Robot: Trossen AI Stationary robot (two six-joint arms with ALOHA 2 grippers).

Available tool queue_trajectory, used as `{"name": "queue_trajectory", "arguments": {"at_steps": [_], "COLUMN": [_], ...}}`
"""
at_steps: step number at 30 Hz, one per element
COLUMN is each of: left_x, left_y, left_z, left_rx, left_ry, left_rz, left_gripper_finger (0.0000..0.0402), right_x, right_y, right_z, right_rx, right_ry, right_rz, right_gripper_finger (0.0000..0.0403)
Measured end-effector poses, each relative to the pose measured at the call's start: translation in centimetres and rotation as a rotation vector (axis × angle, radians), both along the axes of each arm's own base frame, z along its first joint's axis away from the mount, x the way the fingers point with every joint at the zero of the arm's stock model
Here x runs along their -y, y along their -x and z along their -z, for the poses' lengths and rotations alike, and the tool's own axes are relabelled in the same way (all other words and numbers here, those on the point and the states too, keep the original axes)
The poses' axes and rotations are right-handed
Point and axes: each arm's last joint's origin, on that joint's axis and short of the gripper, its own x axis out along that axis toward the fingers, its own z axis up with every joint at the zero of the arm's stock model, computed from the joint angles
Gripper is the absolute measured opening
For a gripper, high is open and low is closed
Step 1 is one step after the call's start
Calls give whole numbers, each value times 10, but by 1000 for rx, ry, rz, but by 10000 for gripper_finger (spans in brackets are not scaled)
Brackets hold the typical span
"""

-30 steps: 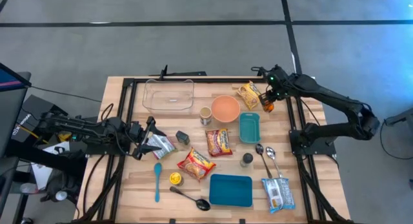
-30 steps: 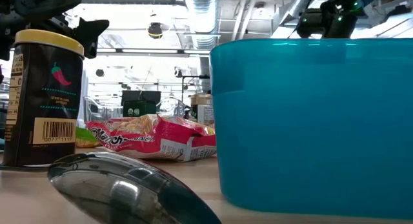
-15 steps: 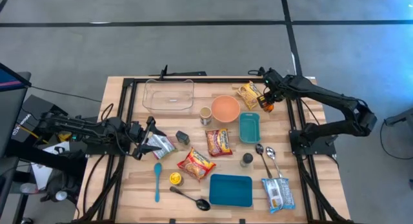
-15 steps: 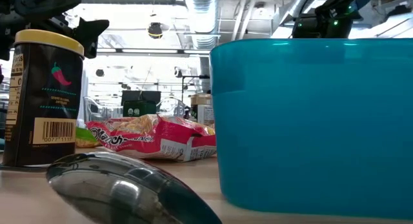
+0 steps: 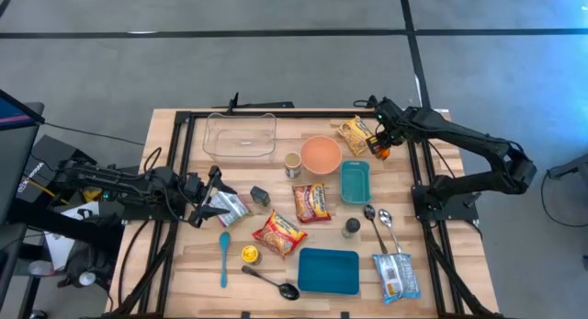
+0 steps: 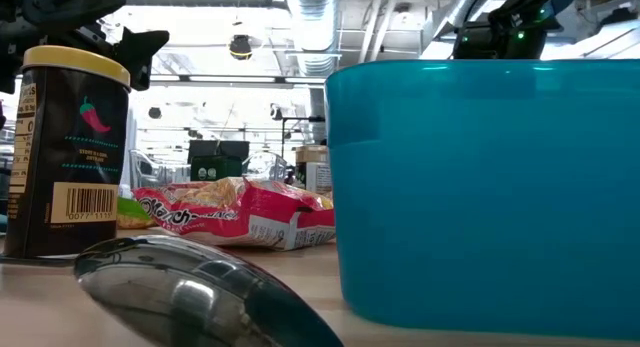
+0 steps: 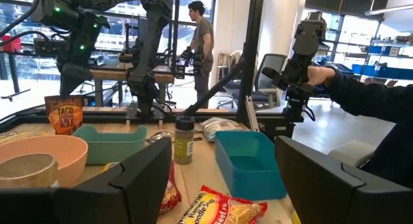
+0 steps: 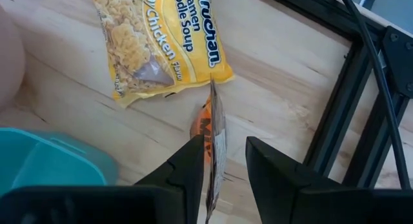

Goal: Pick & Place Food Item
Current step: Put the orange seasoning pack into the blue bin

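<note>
My right gripper [image 5: 380, 141] is at the table's far right, part open around an orange seasoning packet [image 8: 213, 128]. The packet stands upright and edge-on between the fingers; in the left wrist view [image 7: 63, 114] it shows its printed face. A yellow ramen packet [image 8: 161, 43] lies flat on the table just beyond it. My left gripper [image 5: 208, 201] waits at the left, open and empty, beside a silvery packet [image 5: 231, 207]. My right gripper has its two fingers apart on either side of the orange packet's upper edge [image 8: 215, 161], from above, pointing down. The packet stands upright below the fingers. Its lower end [image 8: 201, 126] touches the wood.
A peach bowl [image 5: 321, 153] and a small teal tray [image 5: 355, 181] lie near the right gripper. A clear container [image 5: 241, 135], a cup [image 5: 293, 164], red noodle packets [image 5: 310, 201], a large teal box [image 5: 328, 269], spoons, jars and a black frame rail [image 8: 361, 75] are around.
My right gripper has shifted a little toward the table's left over the orange packet, then kept still. The packet stays upright between the fingers.
</note>
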Motion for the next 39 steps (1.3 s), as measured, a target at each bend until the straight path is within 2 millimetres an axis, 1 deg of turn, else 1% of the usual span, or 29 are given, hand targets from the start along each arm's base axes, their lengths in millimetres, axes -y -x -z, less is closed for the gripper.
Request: {"name": "queue_trajectory", "arguments": {"at_steps": [8,14,16,24,28,39], "left_x": [0,0,0,0,0,0], "left_y": [0,0,0,0,0,0], "left_z": [0,0,0,0,0,0], "left_rx": [0,0,0,0,0,0], "left_ry": [0,0,0,0,0,0], "left_rz": [0,0,0,0,0,0], "left_gripper_finger": [271,271,271,271,271,271], "right_x": [-3,-9,-8,-7,-6,-6], "right_y": [-1,0,1,-1,-1,-1], "right_z": [2,24,28,29,28,28], "right_rx": [5,-18,-19,-4,-9,-6], "right_ry": [-6,-25,-13,7,26,31], "right_rz": [7,-8,-2,-9,-4,-6], "right_gripper_finger": [108,108,108,105,85,8]}}
